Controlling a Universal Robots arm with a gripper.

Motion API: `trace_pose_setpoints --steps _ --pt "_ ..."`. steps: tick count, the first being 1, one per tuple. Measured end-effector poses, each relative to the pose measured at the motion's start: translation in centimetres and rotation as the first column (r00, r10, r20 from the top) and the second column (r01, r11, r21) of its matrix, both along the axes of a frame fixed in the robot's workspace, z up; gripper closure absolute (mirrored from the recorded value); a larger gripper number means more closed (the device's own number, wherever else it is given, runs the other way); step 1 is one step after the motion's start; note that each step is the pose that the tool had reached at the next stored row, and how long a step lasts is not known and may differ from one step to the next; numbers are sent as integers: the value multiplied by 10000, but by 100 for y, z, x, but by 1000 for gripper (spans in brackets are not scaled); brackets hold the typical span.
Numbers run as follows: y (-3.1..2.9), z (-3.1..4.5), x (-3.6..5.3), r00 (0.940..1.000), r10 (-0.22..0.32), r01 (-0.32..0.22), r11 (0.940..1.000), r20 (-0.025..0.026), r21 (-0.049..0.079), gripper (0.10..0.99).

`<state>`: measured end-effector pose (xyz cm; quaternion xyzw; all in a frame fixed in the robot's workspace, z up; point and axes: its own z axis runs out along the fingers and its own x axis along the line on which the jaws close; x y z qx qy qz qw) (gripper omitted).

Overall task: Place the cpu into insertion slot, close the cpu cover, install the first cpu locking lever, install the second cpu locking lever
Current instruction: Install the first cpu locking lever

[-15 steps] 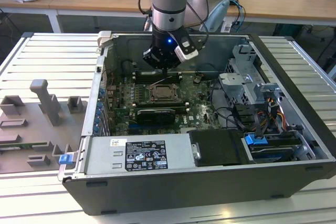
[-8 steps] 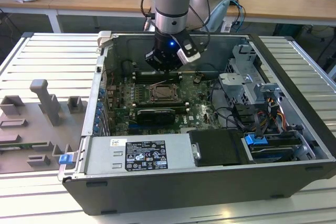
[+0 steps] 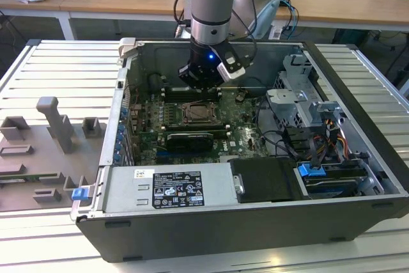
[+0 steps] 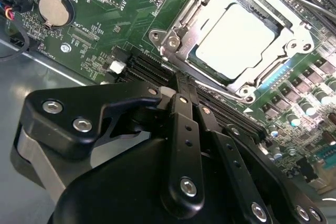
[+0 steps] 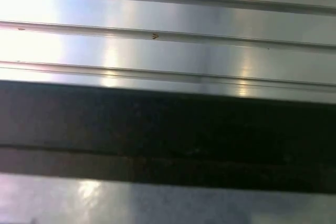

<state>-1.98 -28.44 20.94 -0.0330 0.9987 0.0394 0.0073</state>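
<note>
Hovering over the open computer case (image 3: 358, 158), the gripper (image 3: 203, 78) hangs just beyond the insertion slot (image 3: 202, 114); its fingers are shut. The cpu (image 4: 239, 38) sits seated under the cpu cover (image 4: 181, 27), so lever-locking seems in hand, demanding precise hooking.

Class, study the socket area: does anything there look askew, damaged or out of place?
Nothing stands out. In the second wrist view the cpu sits square in the insertion slot, with the cpu cover lying flat around it. The gripper is beside the socket, touching nothing.
</note>
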Motion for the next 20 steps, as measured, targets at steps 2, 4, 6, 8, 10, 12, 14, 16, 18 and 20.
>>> trace_pose_setpoints --steps 2,4,6,8,10,12,14,16,18,20 --pt "0 -14 4 10000 0 0 10000 0 0 980" --pt "0 -29 7 10000 1 -1 10000 0 0 980" --pt "0 -41 9 10000 0 0 10000 -1 -3 980" --pt "0 -46 10 10000 1 -1 10000 -1 -12 980" --pt "0 -53 11 10000 2 -2 10000 -1 -35 980" --pt "-1 -57 11 10000 1 -1 10000 -1 -51 980" --pt "0 -65 12 10000 1 -1 10000 -1 -64 980" --pt "3 -76 14 10000 1 -1 10000 6 -54 980" --pt "0 -77 12 10000 0 0 10000 0 -69 980" --pt "0 -77 13 10000 0 0 10000 -1 -70 980"
